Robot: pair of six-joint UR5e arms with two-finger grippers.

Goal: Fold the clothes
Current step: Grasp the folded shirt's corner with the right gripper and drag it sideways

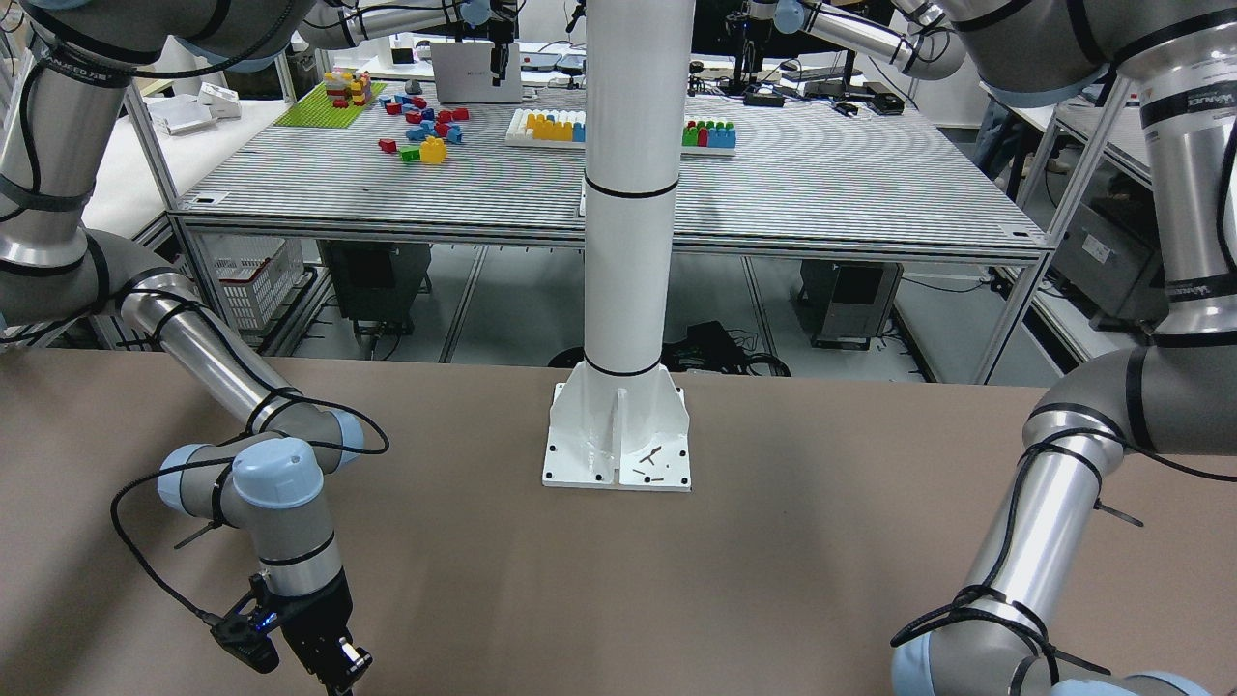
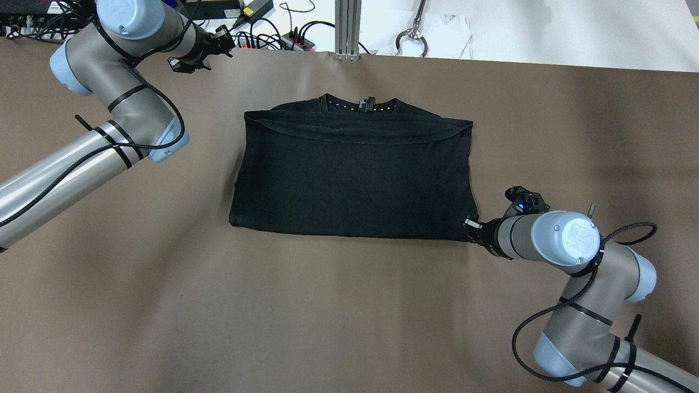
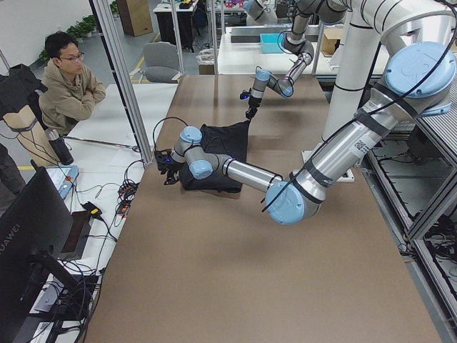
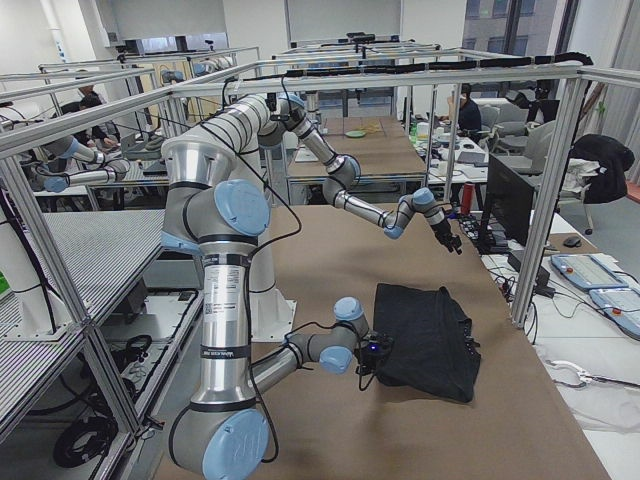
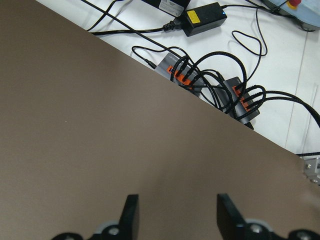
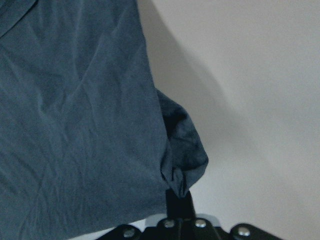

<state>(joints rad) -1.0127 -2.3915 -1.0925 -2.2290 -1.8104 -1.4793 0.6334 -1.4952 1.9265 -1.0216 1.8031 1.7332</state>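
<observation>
Your right gripper (image 2: 469, 224) clamped on the black shirt (image 2: 349, 180) at its near right corner, your left gripper (image 5: 177, 201) part open, holding nothing, above the table (image 2: 327, 305) near its far edge

Brown table (image 2: 349, 305) — white pillar (image 1: 628, 242), aluminium frames (image 4: 545, 200), striped bench (image 1: 850, 184) behind.

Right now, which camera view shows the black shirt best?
The overhead view: the whole shirt lies flat, collar and folded edge visible. Both side views show it small and slanted. The right wrist view shows only one corner at the right gripper. Front-facing and left wrist views miss it.
</observation>
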